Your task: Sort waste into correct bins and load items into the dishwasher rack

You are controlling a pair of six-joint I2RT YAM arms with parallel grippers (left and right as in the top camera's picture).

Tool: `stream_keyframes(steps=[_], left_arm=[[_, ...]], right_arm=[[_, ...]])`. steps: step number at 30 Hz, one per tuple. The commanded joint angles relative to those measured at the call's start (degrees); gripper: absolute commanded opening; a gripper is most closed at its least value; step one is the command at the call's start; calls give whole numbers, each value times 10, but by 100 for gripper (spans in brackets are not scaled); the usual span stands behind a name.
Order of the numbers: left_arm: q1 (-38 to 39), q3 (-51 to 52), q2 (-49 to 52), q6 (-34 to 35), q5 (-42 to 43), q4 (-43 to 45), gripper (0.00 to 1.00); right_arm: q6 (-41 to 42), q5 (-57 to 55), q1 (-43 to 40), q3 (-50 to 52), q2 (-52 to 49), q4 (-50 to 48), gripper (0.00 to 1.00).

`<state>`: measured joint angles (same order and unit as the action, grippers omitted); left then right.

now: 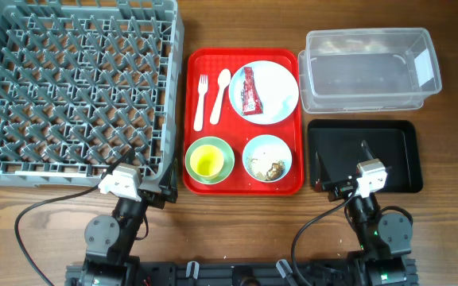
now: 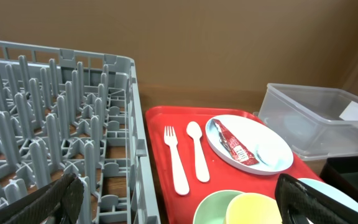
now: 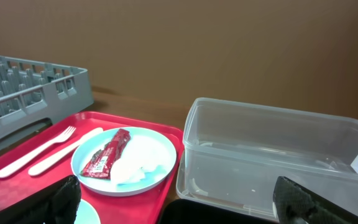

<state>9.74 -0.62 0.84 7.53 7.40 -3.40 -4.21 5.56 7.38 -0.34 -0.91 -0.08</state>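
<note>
No legible text appearing in any view, red sachet (image 2: 234, 144) on plate (image 2: 272, 152) carrying pale printing, too small and blurred for reading, white label (image 1: 425, 70) on clear tub (image 1: 364, 33) showing no characters that can be made out.

Tall rack (image 1: 173, 95) wall beside red tray (image 1: 293, 127)

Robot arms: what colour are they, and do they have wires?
The left arm and right arm are black with round joints. Each has a small white box near its tip and chunky black fingers. Thin black cables curl across the table.
</note>
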Motion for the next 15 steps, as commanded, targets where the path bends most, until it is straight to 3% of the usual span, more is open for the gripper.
stream_keyframes(steps=[1, 15], left_arm=[[-3, 3, 1, -13, 5, -2, 100], [-3, 3, 1, -13, 5, -2, 100]], right_arm=[[-3, 3, -3, 0, -1, -3, 100], [-3, 3, -3, 0, -1, -3, 100]])
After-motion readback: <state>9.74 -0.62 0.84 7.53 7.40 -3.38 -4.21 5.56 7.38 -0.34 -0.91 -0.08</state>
